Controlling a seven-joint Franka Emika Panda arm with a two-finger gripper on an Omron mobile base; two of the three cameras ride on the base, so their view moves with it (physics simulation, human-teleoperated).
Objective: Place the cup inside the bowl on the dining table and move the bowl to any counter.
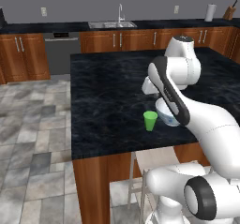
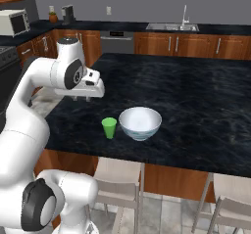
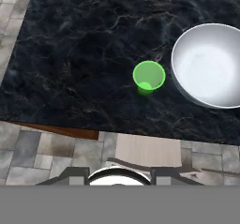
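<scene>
The cup (image 2: 109,128) stands upright on the black marbled surface (image 2: 196,101) of the dining table, near its front edge. Just beside it sits the bowl (image 2: 140,123), also upright; the two are close but apart, with a strip of dark top showing between them. In the hand view the cup (image 3: 149,77) lies near the middle of the frame with the bowl (image 3: 211,63) to its right, and both are seen from above, their open mouths facing the camera. In the left base view the cup (image 1: 150,120) is in the clear while the bowl (image 1: 165,115) is partly hidden behind the arm.

The claw (image 2: 87,98) hangs above the surface, up and to the left of the cup in the right base view, well apart from it and touching nothing. Whether its fingers stand wide or narrow I cannot tell. A pale stool seat (image 3: 148,149) shows below the surface's edge.
</scene>
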